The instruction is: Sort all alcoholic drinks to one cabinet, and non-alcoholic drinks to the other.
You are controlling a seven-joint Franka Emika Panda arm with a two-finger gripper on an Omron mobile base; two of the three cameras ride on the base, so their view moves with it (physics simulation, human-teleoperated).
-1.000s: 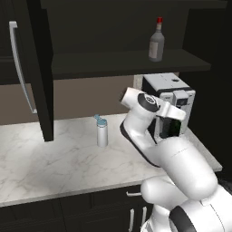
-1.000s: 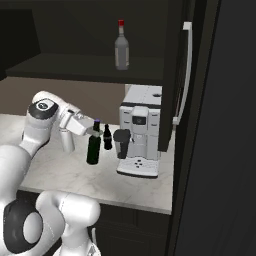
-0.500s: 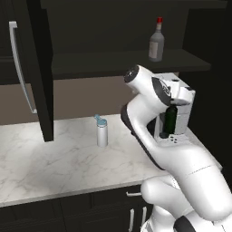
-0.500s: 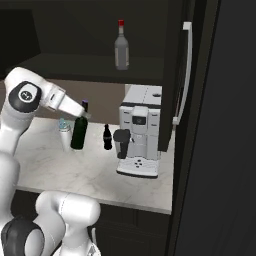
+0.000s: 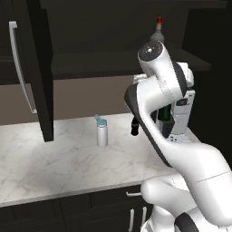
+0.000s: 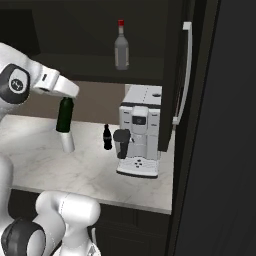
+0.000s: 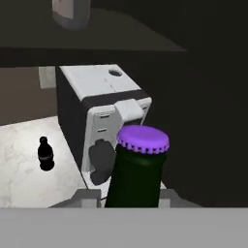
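The claw (image 6: 64,97) is closed on the dark green beer bottle (image 6: 64,115), gripping it near the neck so that the body hangs upright and well clear of the counter (image 6: 90,170). In the hand view the purple cap of the bottle stands between the finger tips, which confirms a grip high on the bottle. The upright carry appears suited to setting the bottle base-first on the cabinet shelf (image 6: 90,75) above.

The liquor bottle (image 6: 120,47) with the red cap already stands on that shelf, inside the open upper cabinet whose door (image 6: 180,75) hangs ajar beside the coffee machine (image 6: 141,130). In my judgement the beer bottle is bound for the same shelf, as both are alcoholic.

The white flask (image 5: 102,133) with the light-blue lid and the small black cola bottle (image 6: 107,137) stand on the counter, apart from each other, not yet sorted. The other cabinet door (image 5: 41,68) stands open at the left
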